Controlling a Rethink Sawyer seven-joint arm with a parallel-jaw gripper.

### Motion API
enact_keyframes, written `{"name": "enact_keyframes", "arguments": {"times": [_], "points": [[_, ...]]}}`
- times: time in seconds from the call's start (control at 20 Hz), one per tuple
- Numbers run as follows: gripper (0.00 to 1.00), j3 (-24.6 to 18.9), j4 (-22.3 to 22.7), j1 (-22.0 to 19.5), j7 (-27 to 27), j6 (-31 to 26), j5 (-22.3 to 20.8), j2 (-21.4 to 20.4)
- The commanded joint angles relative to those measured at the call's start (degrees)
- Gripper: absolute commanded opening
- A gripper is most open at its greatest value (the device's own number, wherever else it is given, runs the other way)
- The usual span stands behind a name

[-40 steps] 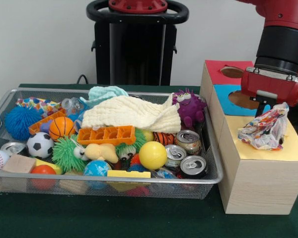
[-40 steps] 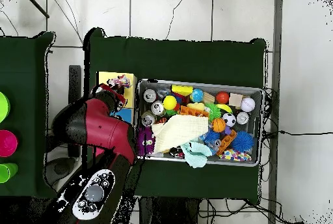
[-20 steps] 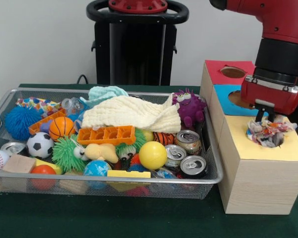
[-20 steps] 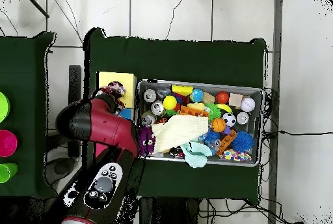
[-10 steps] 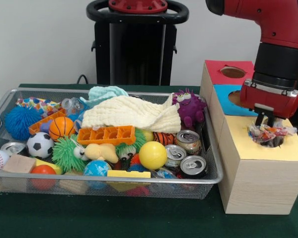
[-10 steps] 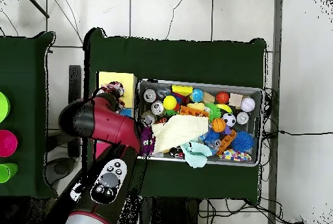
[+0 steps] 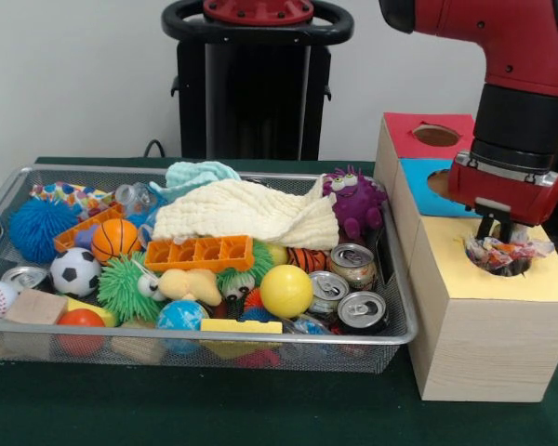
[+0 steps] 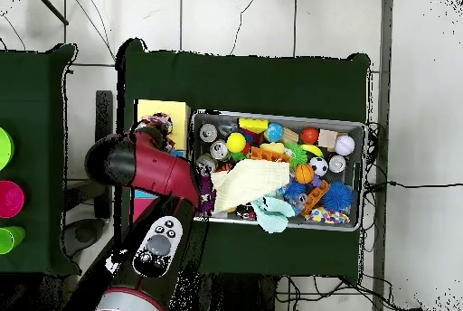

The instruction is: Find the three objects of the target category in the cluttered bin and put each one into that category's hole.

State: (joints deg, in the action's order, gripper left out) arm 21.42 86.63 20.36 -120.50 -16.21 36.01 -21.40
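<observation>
The red and black arm is standing over the wooden sorting box with red, blue and yellow tops (image 7: 491, 321), and its gripper (image 7: 496, 229) is hanging just above the round hole in the yellow top (image 7: 498, 263). A crumpled, colourful plastic wrapper (image 7: 498, 252) is sitting in the mouth of this hole, partly sunk, with its edges still sticking out above the rim. I cannot tell if the gripper is clenching the wrapper or has released it, because the wrapper is hiding the tips. I am judging that this drop is almost complete but not finished; how many of the three objects are already inside the box is not showing. The wire mesh bin (image 7: 260, 336) beside the box is still full: a cream cloth (image 7: 246, 213), a purple plush monster (image 7: 355, 203), several metal cans (image 7: 353, 265), balls and orange trays, so more searching is probably waiting. Compared with two seconds ago, the wrapper is now much lower, then it was hanging in the air over the yellow top; the arm has also come down a little in the last half second.
</observation>
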Motion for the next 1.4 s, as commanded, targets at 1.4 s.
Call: {"name": "enact_keyframes", "arguments": {"times": [1.4], "points": [[0.00, -0.8, -23.8, -2.6, -11.7, -48.7, -12.4, 18.1]]}}
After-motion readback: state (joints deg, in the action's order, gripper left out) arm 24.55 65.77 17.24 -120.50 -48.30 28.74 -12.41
